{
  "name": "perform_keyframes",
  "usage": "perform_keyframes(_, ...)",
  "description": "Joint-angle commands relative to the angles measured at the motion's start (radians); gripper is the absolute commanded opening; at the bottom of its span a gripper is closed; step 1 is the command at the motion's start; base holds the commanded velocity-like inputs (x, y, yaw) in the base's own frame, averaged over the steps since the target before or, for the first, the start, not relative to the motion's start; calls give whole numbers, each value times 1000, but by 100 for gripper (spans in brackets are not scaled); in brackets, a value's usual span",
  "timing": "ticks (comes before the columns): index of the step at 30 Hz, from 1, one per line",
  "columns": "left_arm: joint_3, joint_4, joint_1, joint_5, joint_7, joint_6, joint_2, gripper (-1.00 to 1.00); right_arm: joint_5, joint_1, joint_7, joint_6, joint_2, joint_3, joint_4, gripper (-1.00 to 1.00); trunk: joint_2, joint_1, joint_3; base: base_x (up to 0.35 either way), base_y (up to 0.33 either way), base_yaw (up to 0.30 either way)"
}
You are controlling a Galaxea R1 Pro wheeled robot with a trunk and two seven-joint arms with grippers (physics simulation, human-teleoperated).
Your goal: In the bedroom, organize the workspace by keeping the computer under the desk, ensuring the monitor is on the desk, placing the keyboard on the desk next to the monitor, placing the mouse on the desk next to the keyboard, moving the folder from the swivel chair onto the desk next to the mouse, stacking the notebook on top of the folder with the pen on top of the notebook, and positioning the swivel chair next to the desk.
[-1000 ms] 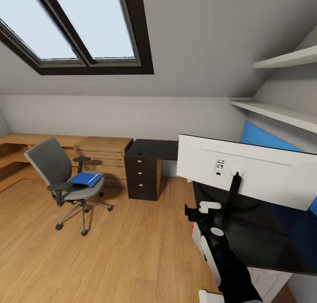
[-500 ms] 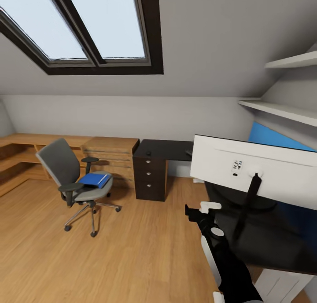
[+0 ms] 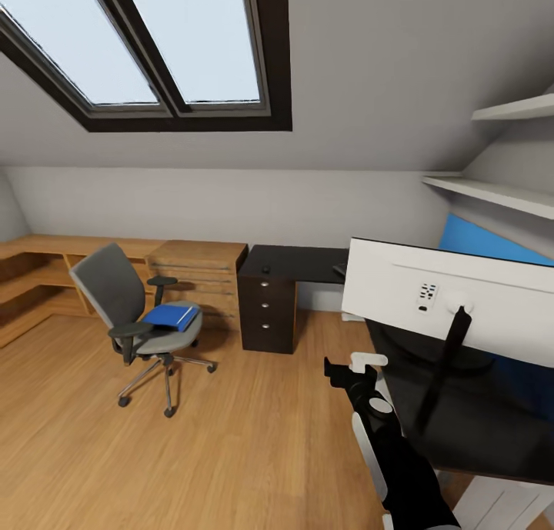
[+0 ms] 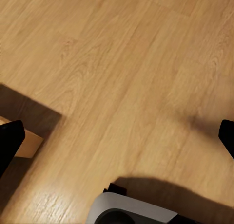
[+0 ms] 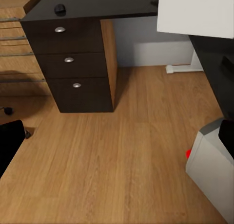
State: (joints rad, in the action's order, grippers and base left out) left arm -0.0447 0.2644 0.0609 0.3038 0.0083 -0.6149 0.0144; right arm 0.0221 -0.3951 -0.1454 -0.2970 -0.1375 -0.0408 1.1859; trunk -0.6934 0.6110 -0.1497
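The grey swivel chair stands on the wood floor at the left, and the blue folder lies on its seat. Beyond it is the black desk with its three-drawer unit. The small black mouse sits on the desktop. The monitor stands on the desk's near wing with its white back to me. A light grey computer sits low beside that wing. My right gripper hangs open over the floor. My left gripper is open above bare floor. Notebook and pen are out of view.
A light wooden chest of drawers and a low wooden bench line the back wall. A blue wall panel and white shelves are at the right. My grey base shows in the left wrist view.
The whole head view has shifted: chair, desk and monitor sit further right in the picture, so the camera turned. The things themselves and my right arm have not visibly moved.
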Motion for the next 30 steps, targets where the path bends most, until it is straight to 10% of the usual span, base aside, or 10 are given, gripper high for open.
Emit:
perform_keyframes(1,-4,2,1,-5,1,0,0,100,2,-1,-6,-6,0,-2,1,100,6,-4,2,1,2,0)
perform_keyframes(30,-4,1,1,-5,1,4,1,100,2,17,-11,-5,0,-2,61,100,209,-115,93,0,0,0)
